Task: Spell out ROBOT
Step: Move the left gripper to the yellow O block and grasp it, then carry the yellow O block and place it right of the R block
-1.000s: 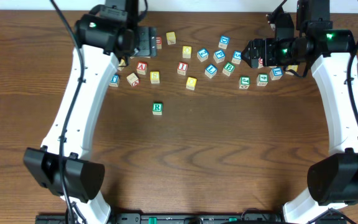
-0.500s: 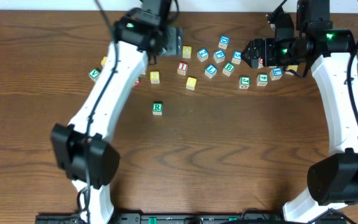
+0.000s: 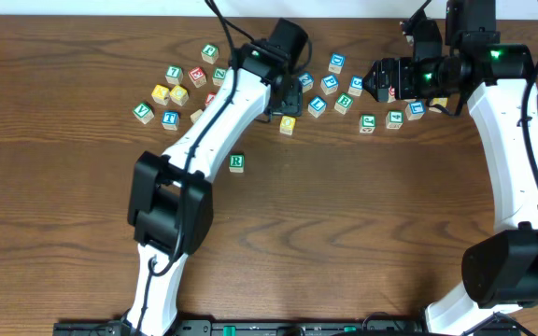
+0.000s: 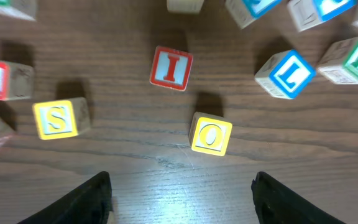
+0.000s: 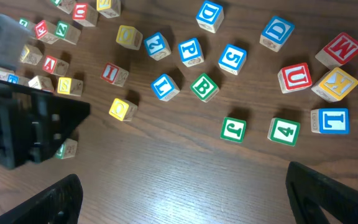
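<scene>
A green R block sits alone on the wooden tabletop. It is well apart from the scattered band of letter blocks and nearer the robot's base.

A yellow O block lies just ahead of the left gripper. The gripper's two dark fingers are spread wide with nothing between them. The O rests in front of the gap, untouched. Beyond the O is a red I block. A yellow S block lies off to one side and a blue L block to the other.

A green B block lies further along the cluster, near a blue P block and a blue 5 block. The right gripper hovers over that end of the cluster, its fingers likewise released, wide apart and empty. A green J block and a green 4 block lie side by side, closer to that gripper than the B.
</scene>
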Robot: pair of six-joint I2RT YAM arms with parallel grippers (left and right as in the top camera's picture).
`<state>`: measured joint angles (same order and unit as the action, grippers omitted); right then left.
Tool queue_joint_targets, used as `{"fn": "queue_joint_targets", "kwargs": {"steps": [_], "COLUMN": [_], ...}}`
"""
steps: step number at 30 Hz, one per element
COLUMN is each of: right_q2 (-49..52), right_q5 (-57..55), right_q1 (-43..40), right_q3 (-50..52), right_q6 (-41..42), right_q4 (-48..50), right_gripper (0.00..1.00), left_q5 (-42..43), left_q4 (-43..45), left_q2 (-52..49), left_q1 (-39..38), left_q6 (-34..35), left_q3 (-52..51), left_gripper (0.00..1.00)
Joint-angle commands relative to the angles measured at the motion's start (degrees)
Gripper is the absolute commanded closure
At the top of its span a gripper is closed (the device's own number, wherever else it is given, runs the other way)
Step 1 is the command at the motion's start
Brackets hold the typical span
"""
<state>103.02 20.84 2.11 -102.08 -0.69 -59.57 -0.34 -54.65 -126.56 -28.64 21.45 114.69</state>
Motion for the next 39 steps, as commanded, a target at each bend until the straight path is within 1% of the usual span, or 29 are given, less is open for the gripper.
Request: {"fn": "queue_joint_targets", "kwargs": {"steps": [1, 5, 9, 22, 26, 28, 34, 39], "right_q2": [0.28, 0.28, 0.28, 0.28, 0.28, 0.28, 0.28, 0.28], "right_q5": [0.5, 0.5, 0.5, 0.5, 0.5, 0.5, 0.5, 0.5], "right_q1": [-0.24, -0.24, -0.24, -0.24, -0.24, -0.24, -0.24, -0.24], "right_q3": [-1.27, -1.27, -1.27, -1.27, -1.27, -1.27, -1.27, -1.27], "right_q6": [-0.24, -0.24, -0.24, -0.24, -0.24, -0.24, -0.24, -0.24], "right_q4": [-0.07, -0.09, -0.07, -0.09, -0.07, -0.09, -0.09, -0.09], "right_gripper": [0.01, 0.01, 0.01, 0.01, 0.01, 0.01, 0.01, 0.01], "left_q5": [-0.55, -0.9, -3.82, -3.8, -4.07, -5.35, -5.55, -5.53], "left_q4": [-0.26, 0.26, 0.57, 5.53, 6.14, 6.19, 6.38, 6.36], "left_q2": [-2.8, -5.11, -6.97, -10.58, -10.73, -10.73, -10.73, -10.73], "left_q1": [-0.61, -1.49, -2.05, -3.58, -3.52, -3.48, -3.48, -3.48], "left_q6": [3.65, 3.98, 5.44, 5.2, 5.22, 5.25, 5.25, 5.25], "left_q3": [0.39, 0.39, 0.31, 0.15, -0.55, -0.59, -0.59, -0.59], "left_gripper": [0.29, 0.3, 0.3, 0.31, 0.38, 0.44, 0.58, 0.65]}}
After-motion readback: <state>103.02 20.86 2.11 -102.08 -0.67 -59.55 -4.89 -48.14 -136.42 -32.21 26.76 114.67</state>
